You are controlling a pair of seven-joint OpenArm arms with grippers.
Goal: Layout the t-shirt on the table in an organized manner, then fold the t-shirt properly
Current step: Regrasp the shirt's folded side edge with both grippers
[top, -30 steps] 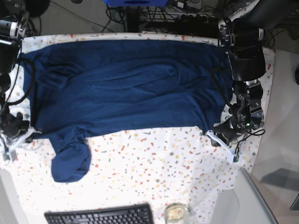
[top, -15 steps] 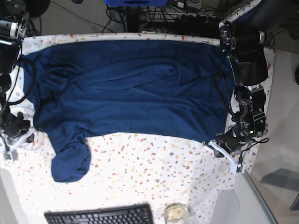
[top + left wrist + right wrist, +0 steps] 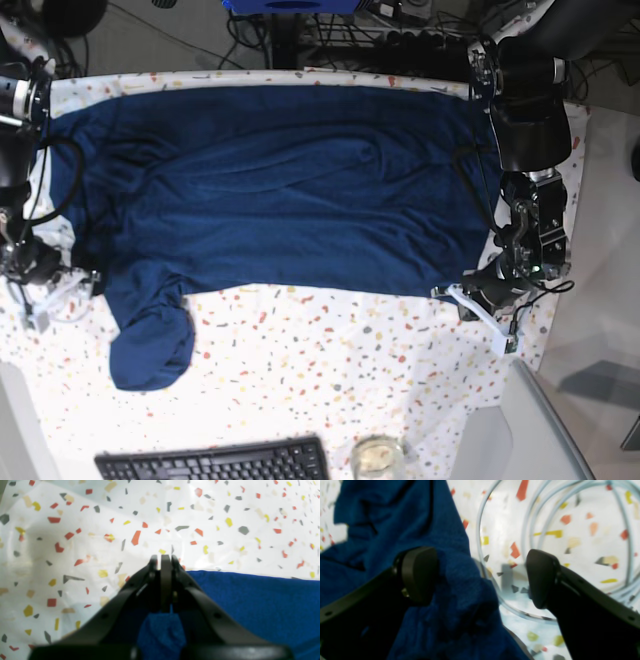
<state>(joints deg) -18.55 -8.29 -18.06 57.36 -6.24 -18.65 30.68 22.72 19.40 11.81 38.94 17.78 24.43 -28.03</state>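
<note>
The navy t-shirt (image 3: 280, 190) lies spread wide across the far half of the speckled table (image 3: 330, 360). One sleeve (image 3: 150, 345) hangs toward the front left. At the shirt's front right corner my left gripper (image 3: 462, 298) is shut on the t-shirt. In the left wrist view its closed fingertips (image 3: 162, 560) rest on the table (image 3: 100, 530), with the t-shirt (image 3: 250, 600) bunched between the fingers behind them. At the left edge my right gripper (image 3: 80, 283) is open. In the right wrist view it (image 3: 480, 576) stands wide, with the t-shirt (image 3: 460, 592) lying loose against its left pad (image 3: 418, 575).
A black keyboard (image 3: 215, 462) and a glass (image 3: 377, 457) sit at the front edge. A plain grey surface (image 3: 520, 430) borders the front right. Pale cable loops (image 3: 527, 525) lie on the table beside my right gripper. Dark cables hang behind the table's far edge.
My right gripper has opened and let go of the shirt's left edge, shifting slightly downward. The left gripper dipped toward the front and came back, still shut on the corner.
</note>
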